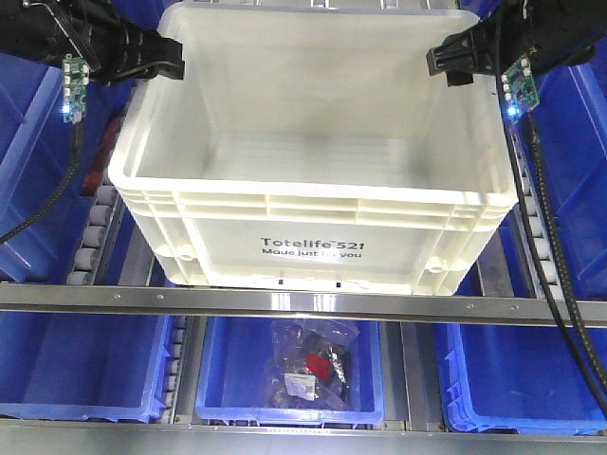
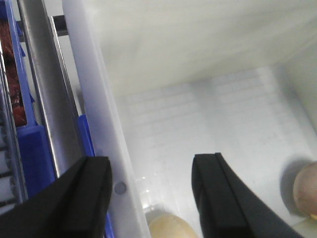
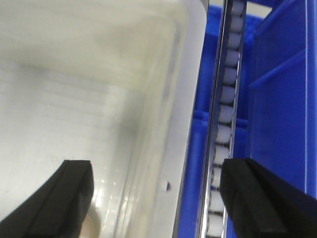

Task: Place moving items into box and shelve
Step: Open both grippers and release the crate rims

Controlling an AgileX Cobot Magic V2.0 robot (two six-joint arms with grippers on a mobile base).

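Note:
The box (image 1: pixel 313 242), a large white tote printed "Totelife 521", sits on the shelf's roller tracks. My left gripper (image 1: pixel 159 59) is open astride the box's left wall (image 2: pixel 106 148), with one finger (image 2: pixel 84 198) outside and the other inside. My right gripper (image 1: pixel 450 63) is open astride the right wall (image 3: pixel 173 148). On the box floor, the left wrist view shows the moving items at its bottom edge: a cream plush toy (image 2: pixel 168 227) and a pink one (image 2: pixel 306 188). The front view hides both behind the box's near wall.
Blue bins (image 1: pixel 28 161) flank the box on both sides. On the shelf below are more blue bins, the middle one (image 1: pixel 289 412) holding bagged items. A metal rail (image 1: pixel 303 303) runs across the front. White rollers (image 3: pixel 225 114) line the track by the right wall.

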